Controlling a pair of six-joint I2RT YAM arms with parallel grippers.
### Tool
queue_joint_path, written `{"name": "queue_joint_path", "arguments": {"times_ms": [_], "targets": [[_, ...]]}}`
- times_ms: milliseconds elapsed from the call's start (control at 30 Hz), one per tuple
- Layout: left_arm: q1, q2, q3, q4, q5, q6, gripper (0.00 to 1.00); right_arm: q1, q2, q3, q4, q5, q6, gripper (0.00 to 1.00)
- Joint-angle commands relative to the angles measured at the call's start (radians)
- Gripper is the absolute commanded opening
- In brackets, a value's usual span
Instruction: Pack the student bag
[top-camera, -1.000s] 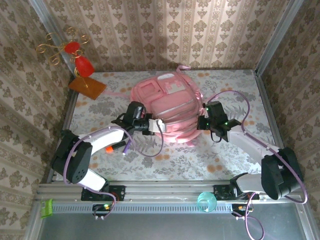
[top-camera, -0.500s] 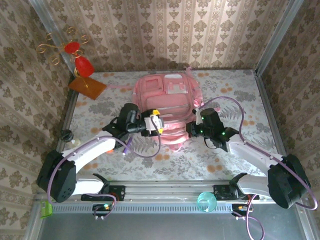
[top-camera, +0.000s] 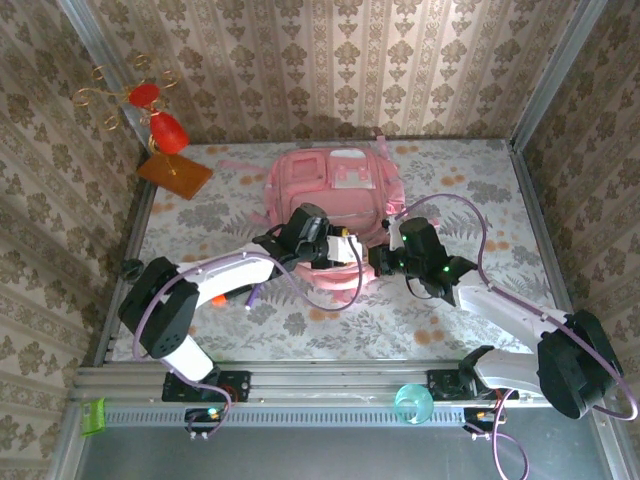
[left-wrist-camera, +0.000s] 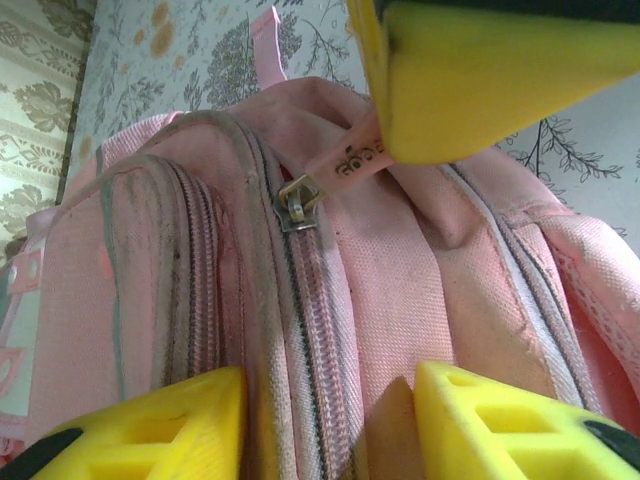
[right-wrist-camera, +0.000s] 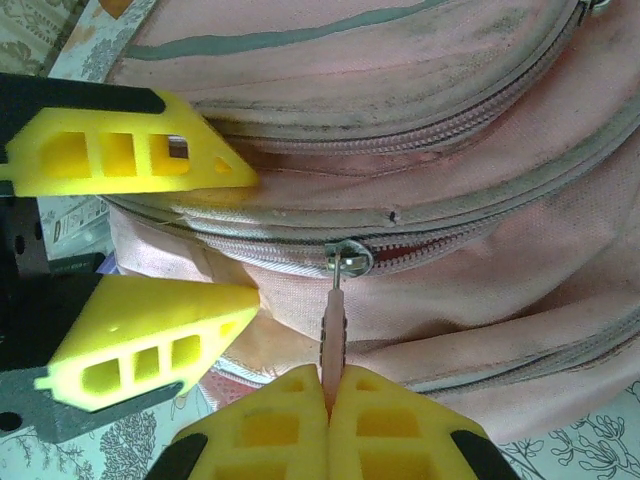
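**Student bag.** The student bag (top-camera: 330, 185) lies flat on the desk (top-camera: 470, 180), in the middle of its far half. The pocket side faces up, and the zippered near edge faces the arm bases.

**Right gripper.** The right gripper (right-wrist-camera: 328, 385) is at the near-right edge of the bag. Its jaws are fully closed and pinch the pink pull tab (right-wrist-camera: 331, 320). The tab runs straight from the fingertips to the metal zipper slider (right-wrist-camera: 350, 260), which sits on the bag's main zipper track.

**Left gripper.** The left gripper (left-wrist-camera: 330, 390) is at the near edge of the bag, just beside the right gripper. Its jaws stand partly apart, one finger on each side of the bag's zipper ridge, with pink fabric between them. Nothing is clamped. Whether the fingers (right-wrist-camera: 150, 335) touch the fabric cannot be told.

**Other items.** A red ornament on a wooden base (top-camera: 172, 170) stands well apart from the bag, past its far-left corner.
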Motion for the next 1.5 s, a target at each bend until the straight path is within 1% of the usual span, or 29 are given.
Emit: {"name": "queue_joint_path", "arguments": {"times_ms": [0,100,133,200,300,333,533,767,1000,1133,1200,1400,1467], "targets": [[-0.007,0.036,0.036,-0.009,-0.044,0.041,0.42,0.016,-0.026,-0.004,0.061,-0.043,0.009,0.0],[-0.008,0.054,0.041,-0.007,-0.062,0.053,0.36,0.018,-0.023,-0.007,0.064,-0.045,0.009,0.0],[-0.008,0.058,0.039,0.001,-0.069,0.055,0.32,0.018,-0.023,-0.01,0.067,-0.041,0.008,0.0],[-0.007,0.057,0.033,0.007,-0.076,0.065,0.22,0.018,-0.019,-0.011,0.055,-0.019,0.007,0.0],[0.002,0.039,0.015,0.013,-0.057,0.061,0.02,0.016,-0.01,0.004,-0.013,0.07,-0.007,0.0],[0.008,0.032,0.009,0.011,-0.046,0.059,0.0,0.016,-0.007,0.008,-0.037,0.1,-0.014,0.0],[0.039,-0.015,-0.039,0.044,0.047,0.036,0.0,0.016,0.004,0.026,-0.105,0.233,-0.022,0.0],[0.085,-0.067,-0.093,0.031,0.13,0.07,0.0,0.004,0.012,0.04,-0.151,0.366,-0.034,0.0],[0.142,-0.14,-0.154,0.012,0.224,0.094,0.0,-0.047,0.049,0.049,-0.144,0.404,-0.03,0.0],[0.167,-0.165,-0.181,0.013,0.286,0.1,0.0,-0.076,0.078,0.059,-0.111,0.413,-0.036,0.0],[0.171,-0.166,-0.181,-0.001,0.299,0.112,0.0,-0.097,0.096,0.065,-0.088,0.408,-0.036,0.0],[0.179,-0.173,-0.189,0.018,0.345,0.116,0.0,-0.169,0.182,0.108,-0.023,0.393,-0.043,0.0],[0.179,-0.168,-0.188,0.017,0.35,0.121,0.0,-0.19,0.239,0.135,0.001,0.376,-0.046,0.0]]}}
